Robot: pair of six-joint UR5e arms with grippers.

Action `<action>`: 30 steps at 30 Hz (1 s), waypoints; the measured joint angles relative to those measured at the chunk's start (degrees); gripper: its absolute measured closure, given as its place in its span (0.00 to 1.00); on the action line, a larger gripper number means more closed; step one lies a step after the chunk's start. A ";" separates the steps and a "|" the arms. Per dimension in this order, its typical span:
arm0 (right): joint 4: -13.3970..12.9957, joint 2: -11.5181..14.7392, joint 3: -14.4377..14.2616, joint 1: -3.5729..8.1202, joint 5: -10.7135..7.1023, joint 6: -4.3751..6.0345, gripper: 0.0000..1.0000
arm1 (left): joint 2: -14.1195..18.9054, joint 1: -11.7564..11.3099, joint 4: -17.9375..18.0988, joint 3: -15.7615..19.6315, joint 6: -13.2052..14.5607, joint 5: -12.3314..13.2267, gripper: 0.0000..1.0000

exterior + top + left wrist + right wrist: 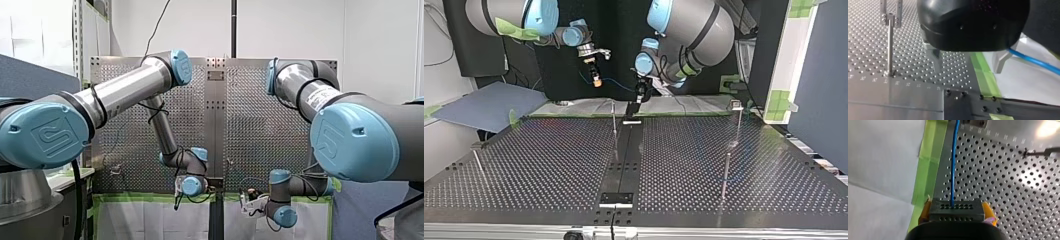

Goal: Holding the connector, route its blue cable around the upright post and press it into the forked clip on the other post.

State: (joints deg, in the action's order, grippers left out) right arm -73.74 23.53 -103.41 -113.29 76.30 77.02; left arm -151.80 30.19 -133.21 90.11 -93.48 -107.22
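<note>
Grips connector point(955, 208) in right gripper point(956, 212), blue cable point(953, 165) leading ahead over table point(1003, 182). Holds left gripper point(968, 66) wide, forked post point(890, 45) nearby.

In right gripper point(956, 213): connector point(955, 207); cable point(954, 162) runs ahead over table point(1003, 185).
</note>
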 joint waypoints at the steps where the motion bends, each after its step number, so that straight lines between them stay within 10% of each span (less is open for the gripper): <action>1: 0.03 0.02 0.00 0.04 -0.42 -0.09 1.00 | 0.00 0.02 -0.03 0.00 -0.43 -0.16 0.00; 20: 0.11 0.07 0.00 1.73 -3.73 -0.98 1.00 | 0.02 0.76 0.14 0.05 -10.59 -1.29 0.00; 30: 0.40 0.73 -0.03 2.72 -6.60 -1.71 1.00 | 0.10 1.54 0.73 0.19 -11.26 -3.18 0.00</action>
State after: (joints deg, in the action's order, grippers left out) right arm -73.35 24.26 -103.45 -110.57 69.70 75.31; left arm -151.70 31.73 -132.48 90.30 -104.75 -110.40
